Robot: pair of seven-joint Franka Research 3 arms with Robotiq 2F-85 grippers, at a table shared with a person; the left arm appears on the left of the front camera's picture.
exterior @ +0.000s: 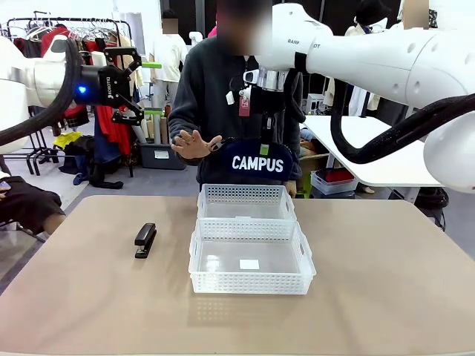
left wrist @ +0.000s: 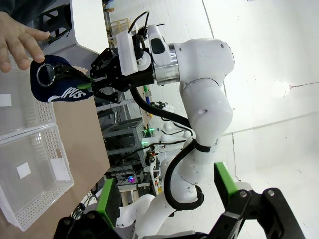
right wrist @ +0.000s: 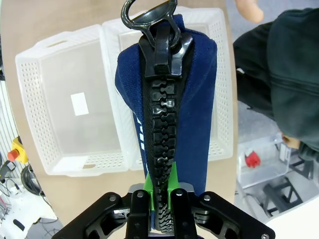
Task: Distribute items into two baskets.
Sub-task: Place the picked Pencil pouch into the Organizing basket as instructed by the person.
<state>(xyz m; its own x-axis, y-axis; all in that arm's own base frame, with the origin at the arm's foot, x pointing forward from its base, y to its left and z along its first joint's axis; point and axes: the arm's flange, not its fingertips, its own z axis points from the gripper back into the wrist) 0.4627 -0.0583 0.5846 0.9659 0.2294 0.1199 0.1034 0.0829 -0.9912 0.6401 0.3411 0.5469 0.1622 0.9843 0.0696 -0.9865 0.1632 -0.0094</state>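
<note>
The right gripper (right wrist: 160,191) clamped the navy pouch (exterior: 257,163) by its zipper edge, above the far basket (exterior: 245,194). It wanted lowering straight inside before release, clear of the person's hand (exterior: 194,143). The left gripper (exterior: 148,89) gaped wide, high to that basket's left.

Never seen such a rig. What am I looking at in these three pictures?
Two white robot arms share a table with a person. One picture looks across the table; the other two come from cameras on each arm's wrist. The right pincer is shut on a navy CAMPUS pouch, hanging above two empty baskets: far basket, near basket. The left pincer is raised, open, empty. A black stapler lies on the table left of the baskets. The person's hand is open beside the pouch.
</note>
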